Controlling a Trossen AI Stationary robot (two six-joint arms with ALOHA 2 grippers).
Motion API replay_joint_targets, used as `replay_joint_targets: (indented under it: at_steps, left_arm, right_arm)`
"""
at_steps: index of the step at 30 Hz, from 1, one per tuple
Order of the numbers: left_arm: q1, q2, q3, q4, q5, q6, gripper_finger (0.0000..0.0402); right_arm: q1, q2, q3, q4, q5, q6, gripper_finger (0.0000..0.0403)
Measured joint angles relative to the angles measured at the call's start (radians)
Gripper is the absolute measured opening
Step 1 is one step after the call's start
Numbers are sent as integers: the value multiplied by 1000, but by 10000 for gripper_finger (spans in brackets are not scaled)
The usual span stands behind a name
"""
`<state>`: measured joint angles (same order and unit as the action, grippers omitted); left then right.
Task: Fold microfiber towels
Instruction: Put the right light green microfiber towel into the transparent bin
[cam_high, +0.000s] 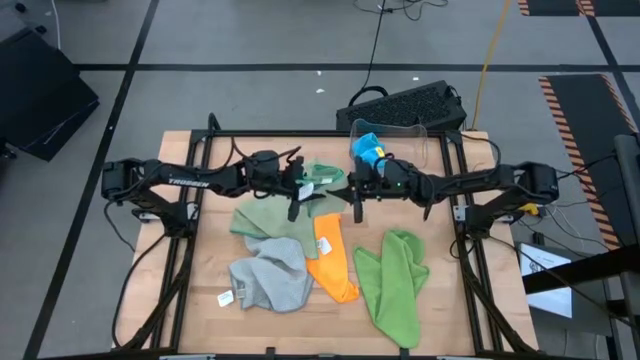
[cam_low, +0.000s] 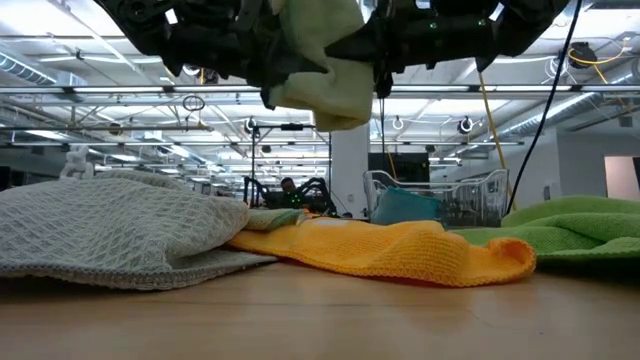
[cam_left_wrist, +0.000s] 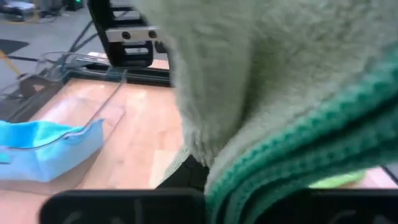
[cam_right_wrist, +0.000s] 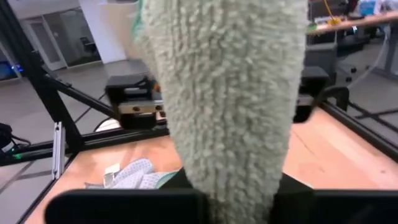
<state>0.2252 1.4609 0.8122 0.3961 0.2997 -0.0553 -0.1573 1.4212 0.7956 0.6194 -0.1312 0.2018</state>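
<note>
Hanging between both arms above the orange towel (cam_high: 331, 262): the sage green towel (cam_high: 283, 214), all of it clear of the table. Left gripper (cam_high: 297, 184) clenched on the raised edge, judging by cloth bunched across the left wrist view. Right gripper (cam_high: 357, 187) likewise pinched on pale pile, which fills the right wrist view. Long axis hanging down from the grippers. Probably next: right gripper letting go and moving away, left staying near the orange towel. Neither arm nearer; both just beyond it.
</note>
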Motion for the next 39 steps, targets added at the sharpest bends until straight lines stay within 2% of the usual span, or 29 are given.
replay_joint_targets:
  at_steps: [2,5,10,13,15,19,26,30,39]
  left_arm:
    - [-6,-2,1,-20,-22,10,78]
    - [-19,-1,1,-45,-72,7,152]
    - [-24,-1,0,-80,-174,-40,267]
    - [-25,-1,0,-106,-180,-57,310]
    - [-38,-1,0,-126,-180,-63,325]
    - [-78,-1,-1,-142,-180,-56,323]
    - [-155,-1,-1,-141,-180,-29,284]
    - [-182,-1,-1,-131,-178,-4,267]
    - [-200,-1,-1,-97,-178,2,255]
  right_arm:
    - [-21,-33,0,-46,-1,16,29]
    - [-65,-103,0,-134,-4,17,17]
    - [-202,-222,0,-346,-3,22,14]
    - [-308,-279,0,-458,-3,22,20]
    - [-385,-298,0,-521,-3,20,20]
    - [-541,-304,0,-610,-14,-1,16]
    - [-747,-260,-1,-756,-54,-12,16]
    - [-774,-238,-1,-838,-74,-7,19]
    - [-801,-190,-1,-929,-11,41,20]
